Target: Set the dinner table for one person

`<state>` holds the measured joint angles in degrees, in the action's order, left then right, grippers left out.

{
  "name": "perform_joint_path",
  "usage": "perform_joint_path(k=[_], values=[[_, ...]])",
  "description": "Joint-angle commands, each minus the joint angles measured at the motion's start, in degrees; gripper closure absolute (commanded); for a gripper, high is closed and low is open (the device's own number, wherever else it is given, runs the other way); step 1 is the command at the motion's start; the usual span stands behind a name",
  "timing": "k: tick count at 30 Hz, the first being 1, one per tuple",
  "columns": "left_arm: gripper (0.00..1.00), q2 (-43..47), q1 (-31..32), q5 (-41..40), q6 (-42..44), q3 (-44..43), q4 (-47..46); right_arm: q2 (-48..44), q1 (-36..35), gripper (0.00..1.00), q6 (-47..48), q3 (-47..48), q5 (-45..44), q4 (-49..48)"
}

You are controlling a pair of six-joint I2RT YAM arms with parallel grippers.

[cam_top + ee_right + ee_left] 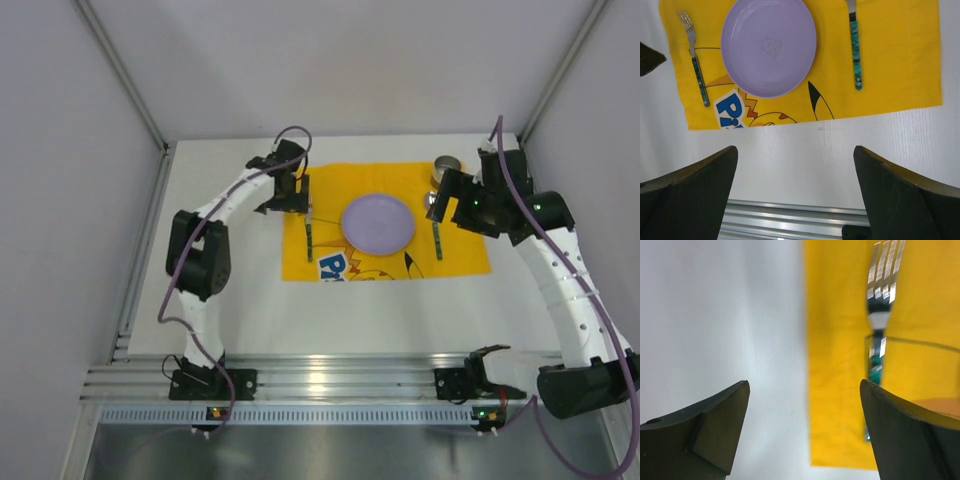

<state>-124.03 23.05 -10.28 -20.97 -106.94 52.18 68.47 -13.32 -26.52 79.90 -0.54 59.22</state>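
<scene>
The white dinner table holds a yellow cartoon-printed cloth. A purple plate sits in the cloth's middle. A fork with a teal handle lies left of the plate, and a second teal-handled utensil lies right of it. My left gripper is open and empty above the cloth's far left edge, with the fork just right of its jaws. My right gripper is open and empty above the far right of the cloth. Its view shows the plate, fork and other utensil.
A shiny metal cup stands at the cloth's far right corner, next to my right gripper. The ribbed aluminium rail runs along the table's near edge and shows in the right wrist view. White walls enclose the table on three sides.
</scene>
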Motion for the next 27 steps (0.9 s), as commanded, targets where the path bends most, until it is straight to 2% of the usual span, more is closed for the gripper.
perform_joint_path(k=[1, 2, 3, 4, 5, 6, 7, 8, 9, 11, 14, 16, 18, 19, 20, 21, 23, 24, 27], values=[[0.03, 25.24, -1.33, -20.28, 7.41, 18.28, -20.67, -4.56, 0.67, 0.00, 1.03, -0.18, 2.10, -1.56], [0.03, 29.33, -2.21, -22.30, 9.70, 30.96, -33.07, -5.44, 0.67, 0.00, 1.21, -0.53, 2.73, -2.61], [0.03, 33.20, -3.35, -21.11, 14.51, 37.61, -39.29, -6.41, 0.58, 0.00, 1.21, -1.66, 3.25, -3.40], [0.07, 40.20, -7.19, -19.18, 15.43, 43.85, -45.53, -8.16, 0.58, 0.00, 1.21, -2.46, 4.39, -4.19], [0.07, 43.66, -9.49, -14.03, 15.70, 55.84, -55.95, -9.04, 0.58, 0.00, 1.04, -4.03, 5.10, -5.68], [0.08, 49.61, -11.95, -11.63, 15.35, 61.61, -61.97, -10.97, 0.49, 0.00, 0.86, -5.01, 5.45, -6.39], [0.06, 52.11, -16.76, -9.08, 14.82, 67.07, -67.07, -11.68, 0.49, 0.00, 0.51, -5.97, 5.81, -7.70], [0.05, 54.13, -18.81, -6.36, 12.64, 76.17, -75.91, -12.47, 0.49, 0.00, -0.28, -7.98, 6.07, -8.41], [0.01, 56.16, -22.48, -3.98, 11.40, 79.74, -79.48, -13.79, 0.40, 0.00, -0.81, -8.96, 6.33, -9.12], [0.01, 55.57, -26.11, 3.99, 10.78, 87.38, -86.86, -15.11, 0.49, 0.00, -2.30, -11.85, 6.34, -11.84], [0.03, 50.04, -27.18, 8.34, 15.68, 89.71, -94.61, -20.10, 0.40, 0.00, -3.70, -16.24, 3.97, -17.11], [0.04, 47.04, -27.27, 10.01, 16.05, 87.44, -94.81, -22.14, 0.40, 0.00, -3.63, -18.80, 2.30, -21.92], [0.01, 42.48, -27.27, 13.70, 16.50, 88.56, -106.26, -23.90, 0.31, 0.00, -1.26, -21.18, 1.16, -23.88], [0.02, 40.46, -27.79, 15.28, 14.92, 86.22, -105.28, -23.91, 0.31, 0.00, 0.58, -21.80, 0.72, -24.15], [0.02, 35.83, -27.53, 18.16, 15.95, 85.85, -110.40, -23.73, -0.03, 0.00, 1.55, -21.89, -0.85, -24.07], [0.02, 33.70, -27.01, 17.32, 17.01, 85.84, -111.93, -23.38, -0.12, 0.00, 2.52, -22.15, -1.39, -24.24], [0.02, 35.77, -26.22, 16.53, 17.54, 84.00, -105.03, -22.94, -0.30, 0.00, 4.27, -23.46, -2.19, -25.03], [0.02, 35.87, -25.43, 16.00, 17.81, 84.52, -105.35, -22.85, -0.21, 0.00, 4.81, -24.34, -2.89, -26.25], [0.02, 31.86, -24.81, 16.18, 19.22, 92.42, -126.31, -22.68, -0.30, 0.00, 5.25, -28.82, -6.30, -28.45]])
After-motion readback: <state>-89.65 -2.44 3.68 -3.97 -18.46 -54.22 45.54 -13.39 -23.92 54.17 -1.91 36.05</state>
